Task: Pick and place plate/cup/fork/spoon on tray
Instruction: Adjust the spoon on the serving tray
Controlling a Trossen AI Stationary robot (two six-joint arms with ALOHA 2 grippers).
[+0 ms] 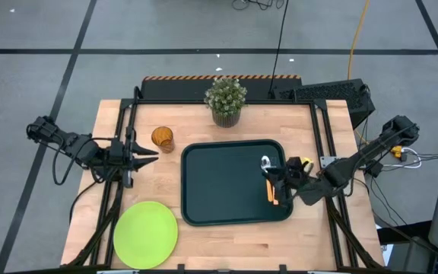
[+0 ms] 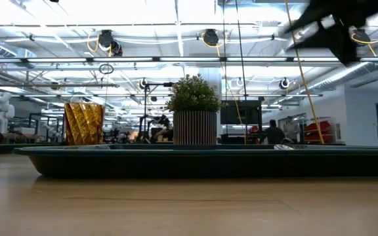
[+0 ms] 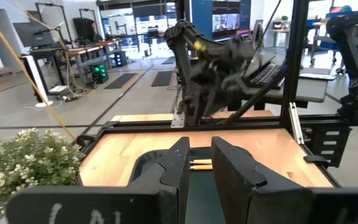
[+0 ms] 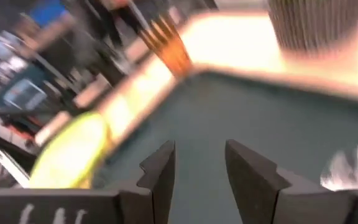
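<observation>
The dark tray (image 1: 226, 183) lies mid-table. On its right part are the spoon's silver bowl (image 1: 265, 162) and an orange handle (image 1: 271, 192). The left wrist view shows two orange handles (image 3: 201, 164) side by side; the fork's tines are hidden. My right gripper (image 1: 274, 185) hangs open above that spot, with nothing between its fingers (image 4: 160, 171). The lime-green plate (image 1: 145, 234) lies flat on the table near its front left. The amber cup (image 1: 162, 138) stands left of the tray. My left gripper (image 1: 146, 157) waits open beside the cup, pointing level toward the tray.
A potted plant (image 1: 226, 101) stands on the table just behind the tray's far edge. Bare wood lies between the plate and the tray and along the table's front edge. A black frame and keyboard shelf (image 1: 325, 93) stand at the back right.
</observation>
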